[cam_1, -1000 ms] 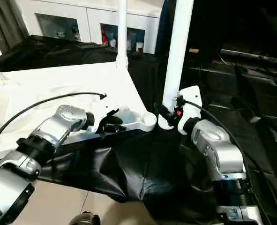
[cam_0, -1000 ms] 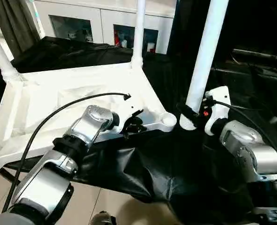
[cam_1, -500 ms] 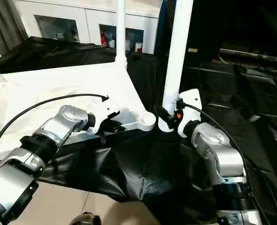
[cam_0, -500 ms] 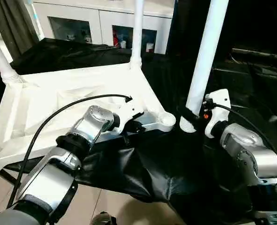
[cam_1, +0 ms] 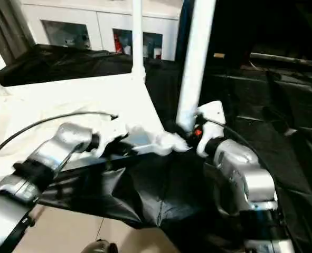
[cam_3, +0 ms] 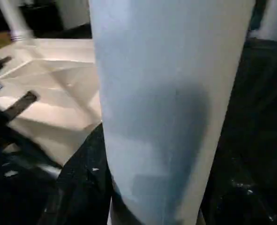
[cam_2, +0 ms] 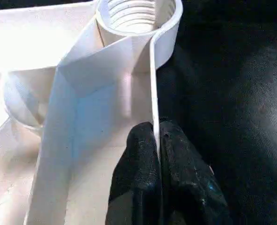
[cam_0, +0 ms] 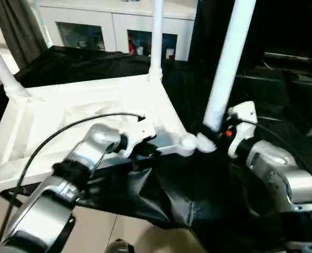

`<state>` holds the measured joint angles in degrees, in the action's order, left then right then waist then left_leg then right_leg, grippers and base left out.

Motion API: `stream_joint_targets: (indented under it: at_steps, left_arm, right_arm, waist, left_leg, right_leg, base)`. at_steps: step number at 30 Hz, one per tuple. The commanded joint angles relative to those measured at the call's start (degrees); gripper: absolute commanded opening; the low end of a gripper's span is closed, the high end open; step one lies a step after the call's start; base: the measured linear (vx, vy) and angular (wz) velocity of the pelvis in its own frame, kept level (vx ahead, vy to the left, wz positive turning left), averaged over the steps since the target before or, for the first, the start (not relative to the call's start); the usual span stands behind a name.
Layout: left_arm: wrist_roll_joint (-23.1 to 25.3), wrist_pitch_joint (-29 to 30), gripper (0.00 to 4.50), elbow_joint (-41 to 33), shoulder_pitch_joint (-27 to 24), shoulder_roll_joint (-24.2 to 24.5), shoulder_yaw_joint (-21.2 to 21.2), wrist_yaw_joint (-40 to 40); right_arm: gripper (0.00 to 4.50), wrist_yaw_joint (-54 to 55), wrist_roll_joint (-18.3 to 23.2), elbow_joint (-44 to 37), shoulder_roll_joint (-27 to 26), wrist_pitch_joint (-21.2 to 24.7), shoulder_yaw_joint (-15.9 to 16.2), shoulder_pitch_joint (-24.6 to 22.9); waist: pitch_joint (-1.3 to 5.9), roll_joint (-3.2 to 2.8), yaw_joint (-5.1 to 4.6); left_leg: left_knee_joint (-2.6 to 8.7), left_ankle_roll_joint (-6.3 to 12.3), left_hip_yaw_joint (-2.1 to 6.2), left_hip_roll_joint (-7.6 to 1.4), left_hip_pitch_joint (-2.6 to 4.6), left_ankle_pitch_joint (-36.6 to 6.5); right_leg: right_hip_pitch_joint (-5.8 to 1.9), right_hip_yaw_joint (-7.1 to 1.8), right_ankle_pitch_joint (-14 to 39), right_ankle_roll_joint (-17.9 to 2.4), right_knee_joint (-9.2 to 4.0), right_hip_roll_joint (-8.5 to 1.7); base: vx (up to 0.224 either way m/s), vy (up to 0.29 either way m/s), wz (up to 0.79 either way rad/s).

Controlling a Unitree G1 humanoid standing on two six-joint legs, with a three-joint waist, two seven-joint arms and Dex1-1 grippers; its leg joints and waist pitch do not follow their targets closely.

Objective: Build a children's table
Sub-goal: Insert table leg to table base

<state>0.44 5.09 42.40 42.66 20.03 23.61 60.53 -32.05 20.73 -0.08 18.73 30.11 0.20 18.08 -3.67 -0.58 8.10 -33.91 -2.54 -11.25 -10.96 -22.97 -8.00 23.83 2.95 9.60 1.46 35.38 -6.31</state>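
while left end effector (cam_2: 157,154) pinches top's rim (cam_2: 153,84), leg (cam_0: 227,68) upright in right end effector (cam_0: 215,134)

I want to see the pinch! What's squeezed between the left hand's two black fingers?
In the left wrist view, the tabletop's thin white edge wall runs between the left gripper's fingers, just below the threaded corner socket.

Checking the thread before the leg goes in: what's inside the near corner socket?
Ribbed threads line the socket wall. Its bottom is hidden, out of view.

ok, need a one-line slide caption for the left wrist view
Left end effector pinching the thin rim of the upturned table top, just below an empty threaded corner socket.
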Motion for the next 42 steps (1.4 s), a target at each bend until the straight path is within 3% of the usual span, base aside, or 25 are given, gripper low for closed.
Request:
stream_joint_targets:
  at_steps: [1, 2, 5, 7, 9, 13, 15, 32, 42]
  left_arm:
    - [-1.8, -1.4, 0.0, -2.4, -1.1, -0.3, -2.3, -0.4]
    - [-1.8, -1.4, 0.0, -2.6, -1.3, -0.3, -2.6, -0.5]
    - [-2.0, -1.6, 0.0, -4.1, -2.7, -0.1, -3.6, -0.6]
    - [-2.1, -1.7, 0.0, -5.1, -3.6, 0.2, -3.9, -0.5]
    - [-2.6, -1.2, 0.0, -6.8, -4.7, 0.4, -4.0, -0.4]
    - [-2.0, -1.6, 0.0, -7.5, -5.4, 0.7, -3.8, -0.7]
    - [-1.3, -1.7, 0.0, -7.6, -5.6, 0.8, -4.0, -0.9]
    - [0.5, -1.8, 0.0, -8.2, -6.1, 1.3, -4.4, -1.5]
    - [1.0, -2.1, 0.0, -7.9, -5.8, 1.4, -4.5, -1.5]
  right_arm:
    - [1.93, -1.4, 1.1, -1.2, 0.0, 1.2, 0.8, 0.2]
    - [1.93, -1.5, 1.0, -1.2, 0.0, 1.2, 1.0, 0.3]
    - [1.93, -2.3, 1.0, -0.6, -0.4, 1.3, 1.6, 0.8]
    - [1.93, -2.5, 0.7, 0.0, -0.8, 1.1, 1.9, 1.2]
    - [1.93, -2.4, 0.5, 0.6, -1.0, 0.9, 2.3, 1.6]
    - [1.93, 0.1, -1.0, 1.0, -2.0, -0.7, 1.7, 2.5]
    - [1.93, -0.2, 0.3, 1.1, -2.3, 1.7, 1.3, 3.4]
    - [1.93, 1.9, -2.4, 0.6, -4.2, -4.3, 1.8, 3.1]
    - [1.93, 3.0, -2.2, 1.0, -4.4, -2.1, 1.4, 3.4]
  waist:
    - [4.15, 1.5, -0.2]
    - [4.16, 1.23, -0.17]
    - [4.0, 1.81, -0.33]
    - [4.08, 1.64, -0.35]
    - [4.06, 1.97, -0.4]
    - [4.1, 2.05, -0.54]
    - [3.96, 2.03, -0.64]
    - [3.8, 1.9, -0.96]
    - [3.88, 1.85, -1.1]
  left_leg:
    - [4.65, -1.55, 1.19, -1.79, 1.6, -20.7]
    - [4.68, -1.75, 1.25, -1.81, 1.58, -20.5]
    - [4.64, -1.51, 1.13, -1.8, 1.47, -20.0]
    - [4.59, -1.17, 1.11, -1.8, 1.42, -18.9]
    - [4.6, -0.8, 0.98, -1.79, 1.39, -17.7]
    - [4.54, -0.37, 0.8, -1.71, 1.38, -16.2]
    - [4.62, -0.49, 0.8, -1.71, 1.48, -16.8]
    - [5.0, -2.03, 1.03, -1.75, 1.55, -20.2]
    - [5.01, -1.86, 1.03, -1.73, 1.54, -20.1]
  right_leg:
    - [-2.25, -1.59, 19.7, -9.6, -4.72, -2.32]
    - [-2.17, -1.64, 20.2, -9.3, -4.69, -2.45]
    - [-2.06, -1.72, 20.7, -8.8, -4.79, -2.55]
    - [-2.0, -1.76, 20.0, -8.7, -4.66, -2.56]
    - [-1.96, -1.77, 18.6, -8.9, -4.56, -2.41]
    - [-1.88, -1.83, 17.6, -9.0, -4.44, -2.35]
    - [-1.84, -1.86, 18.6, -8.6, -4.59, -2.33]
    - [-1.57, -1.94, 22.2, -7.2, -5.03, -2.46]
    - [-1.63, -1.95, 21.2, -7.5, -4.95, -2.38]
  base:
    - [0.0, 0.0, 0.0]
    - [0.0, 0.0, 0.0]
    - [0.0, 0.0, 0.0]
    - [0.0, 0.0, 0.0]
    - [0.0, 0.0, 0.0]
    - [0.0, 0.0, 0.0]
    - [0.0, 0.0, 0.0]
    - [0.0, 0.0, 0.0]
    - [0.0, 0.0, 0.0]
